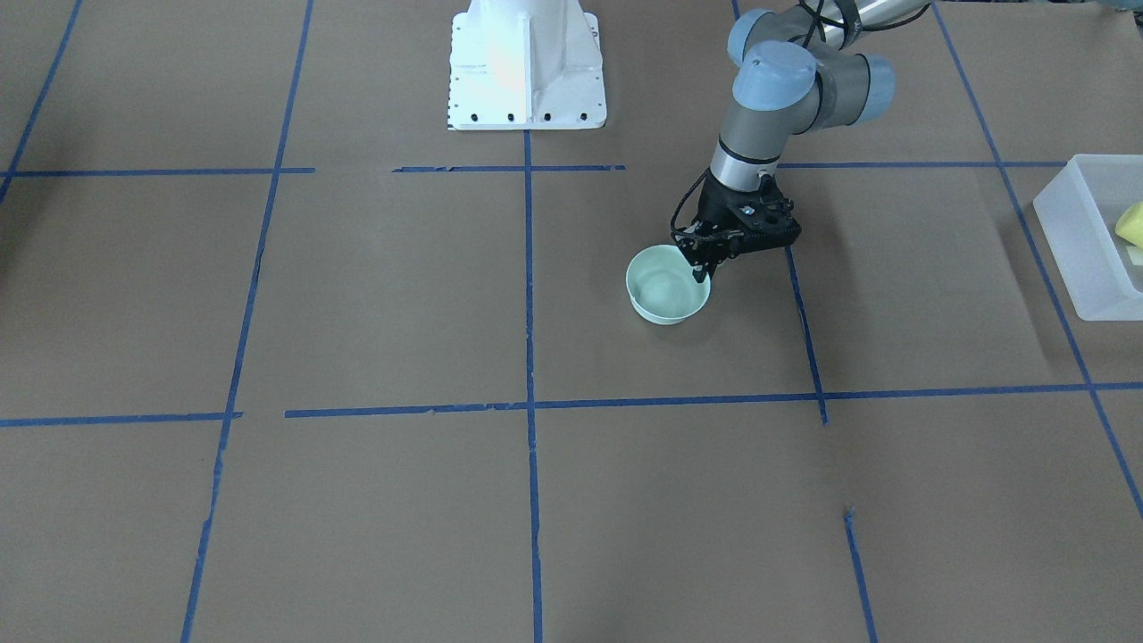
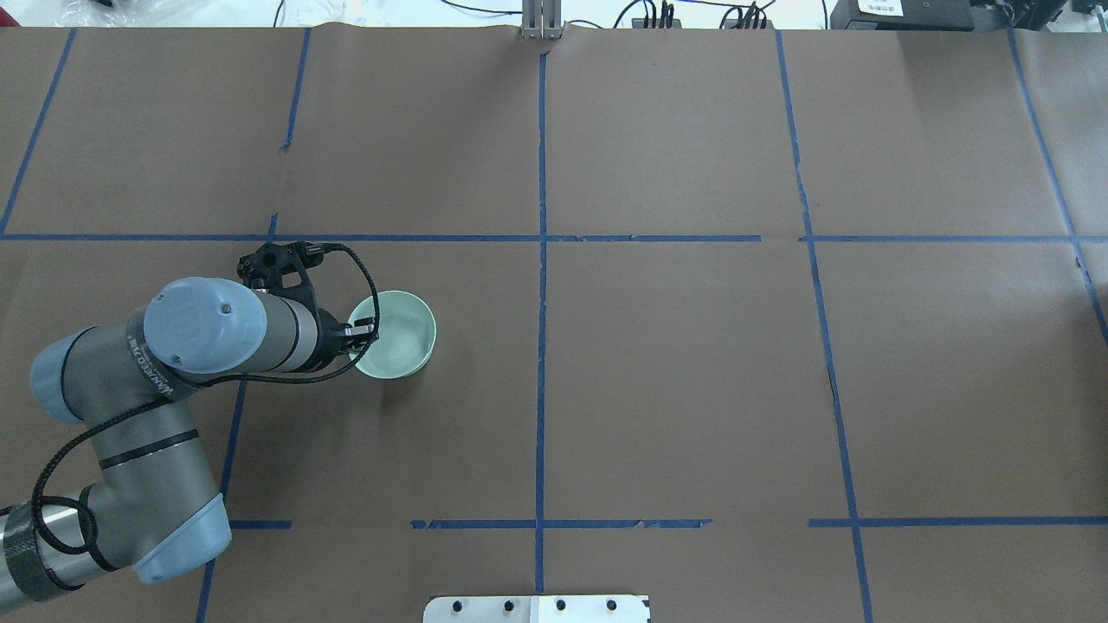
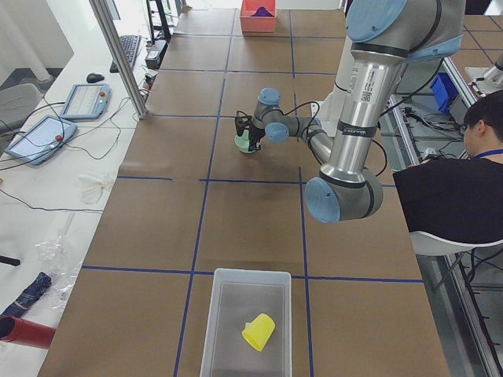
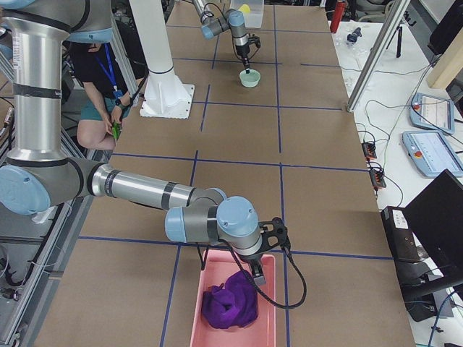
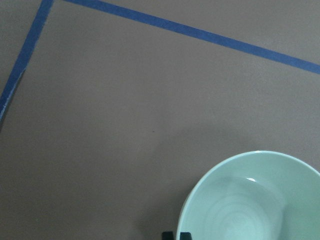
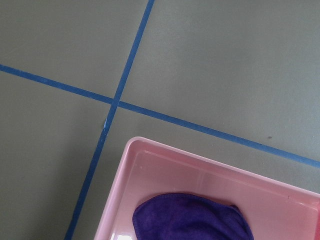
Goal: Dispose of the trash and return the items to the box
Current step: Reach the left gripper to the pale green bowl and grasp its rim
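Observation:
The pale mint-green bowl (image 1: 665, 290) stands upright on the brown table, also in the overhead view (image 2: 400, 337) and the left wrist view (image 5: 250, 200). My left gripper (image 1: 701, 268) points down at the bowl's rim on the left side, its fingertips (image 5: 167, 235) close together either side of the rim. The frosted box (image 1: 1085, 259) lies at the table's left end with the yellow cup (image 3: 258, 331) on its side inside it. My right gripper (image 4: 255, 271) hangs over a pink tray; I cannot tell whether it is open or shut.
The pink tray (image 4: 269, 285) at the table's right end holds a purple cloth (image 6: 195, 220). The white robot base (image 1: 527, 62) stands at the table's near edge. An operator (image 3: 448, 181) sits beside the robot. Blue tape lines cross the table.

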Robot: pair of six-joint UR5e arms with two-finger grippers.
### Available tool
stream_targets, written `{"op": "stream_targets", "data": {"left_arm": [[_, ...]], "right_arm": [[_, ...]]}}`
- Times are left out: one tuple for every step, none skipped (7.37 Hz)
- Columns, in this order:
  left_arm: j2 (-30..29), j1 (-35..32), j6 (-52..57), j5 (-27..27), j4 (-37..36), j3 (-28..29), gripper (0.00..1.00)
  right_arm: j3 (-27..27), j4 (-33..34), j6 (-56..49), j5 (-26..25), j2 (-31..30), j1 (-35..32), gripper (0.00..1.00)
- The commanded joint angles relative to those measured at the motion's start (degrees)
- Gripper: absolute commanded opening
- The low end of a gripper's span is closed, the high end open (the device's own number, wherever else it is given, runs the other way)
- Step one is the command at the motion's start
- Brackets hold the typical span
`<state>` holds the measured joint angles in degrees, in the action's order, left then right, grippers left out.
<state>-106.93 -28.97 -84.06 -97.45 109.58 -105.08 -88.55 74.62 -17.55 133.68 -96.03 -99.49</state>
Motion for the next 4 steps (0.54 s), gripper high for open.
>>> {"op": "stream_targets", "data": {"left_arm": [[0.1,-1.6,9.2,-0.7,-5.5,-6.4,0.0],[0.3,-6.1,15.2,-5.5,-8.7,-10.0,0.0],[0.1,-13.8,21.1,-10.6,-9.9,-10.9,0.0],[0.9,-19.0,27.9,-14.6,-10.0,-11.8,0.0]], "right_arm": [[0.0,0.0,0.1,0.0,0.0,0.0,1.0],[0.0,0.0,0.1,0.0,0.0,0.0,1.0],[0.0,0.1,0.1,0.0,0.0,0.0,1.0],[0.0,0.1,0.0,0.0,0.0,0.0,1.0]]}}
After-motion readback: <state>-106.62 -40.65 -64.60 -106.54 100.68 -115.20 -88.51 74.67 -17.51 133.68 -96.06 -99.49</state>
